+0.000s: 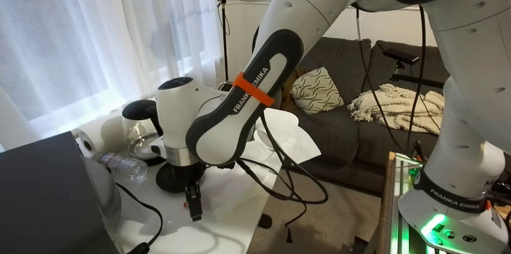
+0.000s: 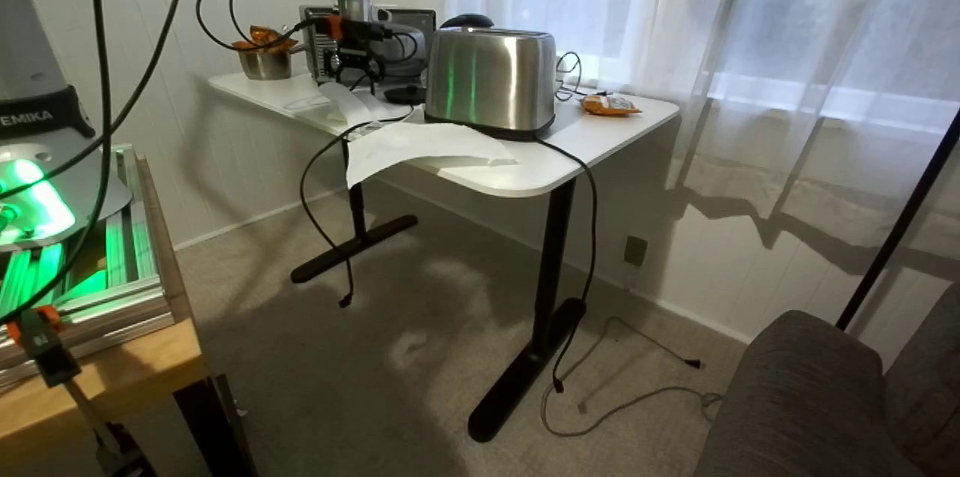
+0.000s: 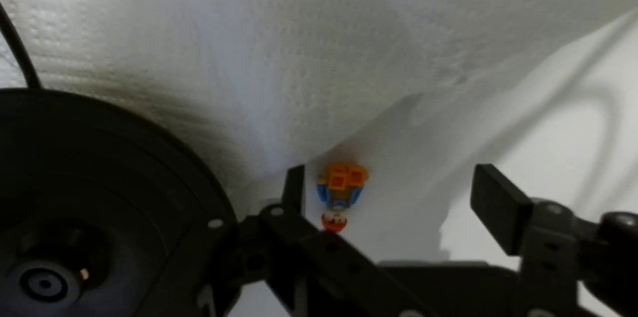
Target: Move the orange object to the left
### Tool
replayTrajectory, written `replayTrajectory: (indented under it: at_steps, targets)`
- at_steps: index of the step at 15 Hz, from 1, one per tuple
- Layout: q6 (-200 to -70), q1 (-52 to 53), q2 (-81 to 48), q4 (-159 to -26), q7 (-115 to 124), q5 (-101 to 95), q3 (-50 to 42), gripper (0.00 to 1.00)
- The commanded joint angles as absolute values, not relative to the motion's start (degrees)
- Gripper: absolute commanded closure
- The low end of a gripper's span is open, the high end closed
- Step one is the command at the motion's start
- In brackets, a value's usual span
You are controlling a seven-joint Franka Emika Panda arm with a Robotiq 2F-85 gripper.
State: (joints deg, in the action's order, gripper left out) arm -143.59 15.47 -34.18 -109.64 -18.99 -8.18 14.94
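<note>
Between the jaws of the tool (image 3: pixel 394 192), wrist view: orange-legged toy fig. (image 3: pixel 341 192) on the table (image 3: pixel 563 167), nearer one jaw. Tool's spread, nothing gripped, prob. so it can straddle fig. Round black base (image 3: pixel 99 182) near that jaw, prob. tight there. In an exterior view, red speck (image 1: pixel 185 205) beside down-pointing tool, prob. fig.'s head. In an exterior view, orange packet (image 2: pixel 611 104) well apart from tool, so prob. not target.
</note>
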Motion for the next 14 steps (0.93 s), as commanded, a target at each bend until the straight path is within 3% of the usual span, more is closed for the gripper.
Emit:
replayTrajectory:
  at_steps: [1, 2, 3, 5, 6, 7, 11, 14]
  targets:
    - [-144.1, 15.3, -35.8, -108.0, -20.0, -9.0, 15.2, 0.25]
    - [-143.8, 15.3, -35.9, -107.8, -20.0, -9.0, 15.2, 0.28]
    - [-143.7, 15.4, -36.0, -107.8, -19.8, -9.0, 15.1, 0.4]
    - [-143.5, 15.6, -36.0, -107.8, -19.2, -9.0, 15.0, 0.44]
    - [-143.4, 15.7, -35.9, -107.8, -18.9, -9.1, 14.9, 0.6]
    - [-143.2, 15.9, -35.7, -107.8, -18.5, -9.2, 14.7, 0.69]
    - [-143.1, 16.6, -34.9, -107.8, -17.8, -9.8, 14.4, 0.97]
    - [-142.6, 17.7, -33.4, -107.3, -17.3, -10.5, 14.4, 0.93]
